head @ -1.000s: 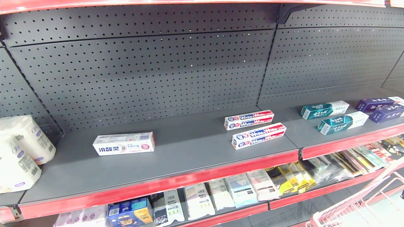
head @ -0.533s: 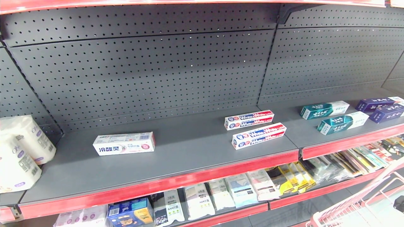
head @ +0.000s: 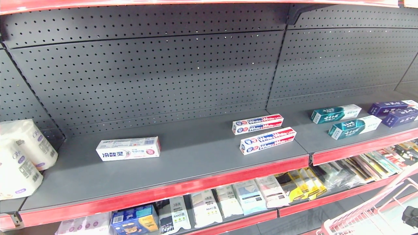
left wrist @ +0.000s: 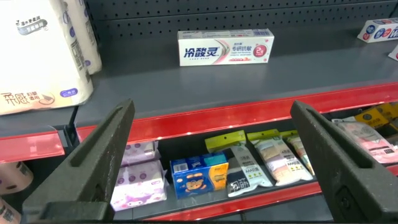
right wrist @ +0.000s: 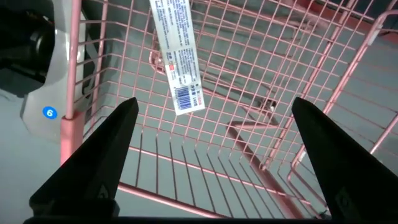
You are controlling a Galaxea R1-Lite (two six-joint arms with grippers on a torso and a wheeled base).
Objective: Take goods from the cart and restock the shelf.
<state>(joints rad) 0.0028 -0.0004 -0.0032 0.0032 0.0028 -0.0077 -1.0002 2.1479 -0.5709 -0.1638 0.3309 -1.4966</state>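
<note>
Right wrist view, end effector (right wrist: 214,107) spread above cart (right wrist: 73,74)

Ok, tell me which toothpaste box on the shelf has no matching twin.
The white-and-pink box, alone near the paper rolls; red-blue boxes, teal boxes and purple boxes lie paired.
</note>
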